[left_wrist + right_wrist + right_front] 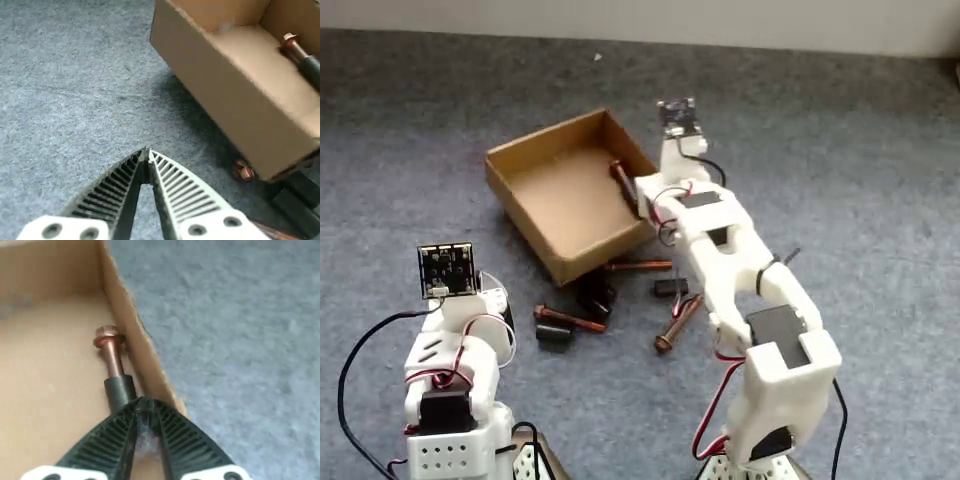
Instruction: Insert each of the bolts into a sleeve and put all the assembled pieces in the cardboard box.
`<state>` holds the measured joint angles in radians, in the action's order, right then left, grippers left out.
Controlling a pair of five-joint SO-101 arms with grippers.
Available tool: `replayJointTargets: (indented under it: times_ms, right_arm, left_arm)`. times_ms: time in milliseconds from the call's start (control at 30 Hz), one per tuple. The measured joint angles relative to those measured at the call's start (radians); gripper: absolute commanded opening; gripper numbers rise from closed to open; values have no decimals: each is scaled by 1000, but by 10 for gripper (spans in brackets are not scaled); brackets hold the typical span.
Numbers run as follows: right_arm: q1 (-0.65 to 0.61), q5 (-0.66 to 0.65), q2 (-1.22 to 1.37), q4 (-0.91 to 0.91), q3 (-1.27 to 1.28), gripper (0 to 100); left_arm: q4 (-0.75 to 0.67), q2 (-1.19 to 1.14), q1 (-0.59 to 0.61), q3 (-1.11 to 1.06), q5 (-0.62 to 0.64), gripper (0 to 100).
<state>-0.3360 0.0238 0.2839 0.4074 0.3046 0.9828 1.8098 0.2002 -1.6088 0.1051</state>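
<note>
Well, the copper bolt in its black sleeve was found lying inside the brown cardboard box, against its 3 o'clock wall. The right gripper and the left gripper were both clenched, empty. That wall could get snagged on lift-out, dragging the box.

The right arm stretched forward, right gripper closed. The left arm sat folded back, left gripper closed.
</note>
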Motion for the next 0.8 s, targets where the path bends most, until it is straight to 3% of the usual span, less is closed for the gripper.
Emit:
replayJointTargets:
  times_ms: [300, 467, 667, 800]
  right_arm:
    - [20, 2, -166, 89, 48, 6]
    - [-55, 2, -321, 92, 112, 14]
    - [-98, 28, -440, 190, 118, 202]
    - [-95, 66, -413, 233, 117, 218]
  left_arm:
    - [0, 0, 0, 0, 0, 38]
    - [0, 0, 0, 0, 0, 53]
    - [0, 0, 0, 0, 0, 153]
    - [0, 0, 0, 0, -2, 153]
